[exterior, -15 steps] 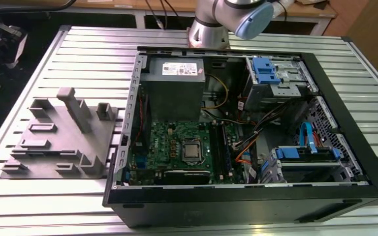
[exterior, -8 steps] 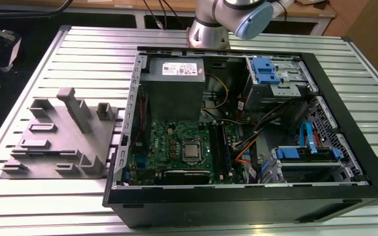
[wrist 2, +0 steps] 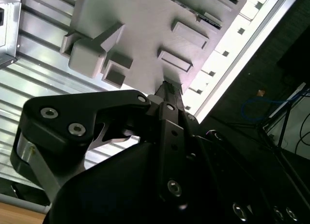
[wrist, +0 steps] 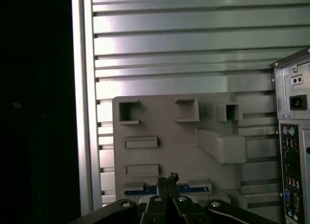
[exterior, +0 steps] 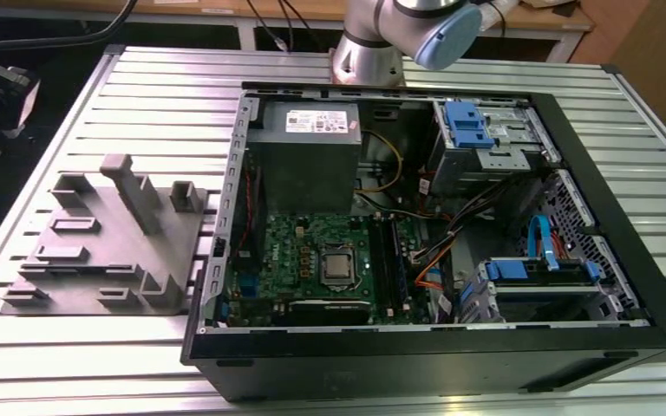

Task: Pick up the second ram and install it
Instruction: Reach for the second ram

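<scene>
The gripper (wrist: pixel 167 179) hangs over the tray (wrist: pixel 160 161) with its fingers pressed together and nothing between them. The ram (wrist: pixel 196 188) sits as a thin bluish-dark strip in the slot at the tray's edge, right under the fingertips in the first wrist view. The main risk, as I judge it, is that fingers closed like this would strike the ram's top edge rather than straddle it. A grip off the middle could also let the long stick tilt or catch in its slot. The slab (wrist: pixel 220 147) stands near enough to foul a wide approach. In the case (exterior: pixel 449 364), the slots (exterior: pixel 388 260) beside the CPU (exterior: pixel 336 267) are narrow and cables (exterior: pixel 432 276) lie close, so a skewed ram could jam. The exterior view gives the board and slots, but I cannot make out the ram there. The second wrist view shows the gripper from the side, clear of the tray.
</scene>
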You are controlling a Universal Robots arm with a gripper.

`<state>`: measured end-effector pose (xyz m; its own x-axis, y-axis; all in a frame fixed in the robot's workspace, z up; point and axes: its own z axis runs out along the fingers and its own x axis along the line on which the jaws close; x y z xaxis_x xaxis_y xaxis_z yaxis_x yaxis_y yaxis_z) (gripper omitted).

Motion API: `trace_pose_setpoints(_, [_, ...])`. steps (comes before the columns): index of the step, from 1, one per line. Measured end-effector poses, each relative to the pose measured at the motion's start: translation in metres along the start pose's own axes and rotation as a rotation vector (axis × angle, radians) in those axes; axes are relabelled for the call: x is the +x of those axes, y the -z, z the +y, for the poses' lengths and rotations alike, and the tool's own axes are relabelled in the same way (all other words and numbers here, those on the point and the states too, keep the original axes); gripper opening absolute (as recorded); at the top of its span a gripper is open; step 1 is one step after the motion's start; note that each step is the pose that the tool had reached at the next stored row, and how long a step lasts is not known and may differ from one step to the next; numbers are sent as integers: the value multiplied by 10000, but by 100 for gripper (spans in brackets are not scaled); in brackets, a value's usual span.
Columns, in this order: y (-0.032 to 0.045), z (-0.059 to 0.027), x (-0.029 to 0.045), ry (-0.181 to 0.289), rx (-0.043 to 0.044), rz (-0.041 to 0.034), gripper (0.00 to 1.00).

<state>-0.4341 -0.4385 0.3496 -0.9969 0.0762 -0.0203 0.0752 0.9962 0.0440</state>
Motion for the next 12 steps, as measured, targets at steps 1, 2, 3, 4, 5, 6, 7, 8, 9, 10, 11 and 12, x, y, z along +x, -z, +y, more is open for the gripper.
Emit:
trace_pose_setpoints(1, [-12,-11,0,0,1,7,7])
trace_pose_setpoints(2, [-25,-21,-1,0,1,11,7])
trace_pose_setpoints(3, [-38,-32,-2,-1,0,17,7])
trace_pose_setpoints(4, [-49,-43,-2,-1,1,22,7])
trace_pose_setpoints(5, [-61,-54,-3,-1,1,27,7])
trace_pose_setpoints(6, [-72,-65,-4,-2,1,30,7])
trace_pose_setpoints(7, [-83,-76,-4,-1,2,33,7])
trace_pose_setpoints(8, [-94,-87,-4,-2,3,36,7])
trace_pose_setpoints(9, [-106,-100,-5,-2,2,39,7])
trace_pose_setpoints(10, [-117,-111,-6,-2,2,40,7])
trace_pose_setpoints(11, [-127,-122,-6,-2,2,41,7])
trace_pose_setpoints(12, [-138,-132,-7,-2,2,41,7])
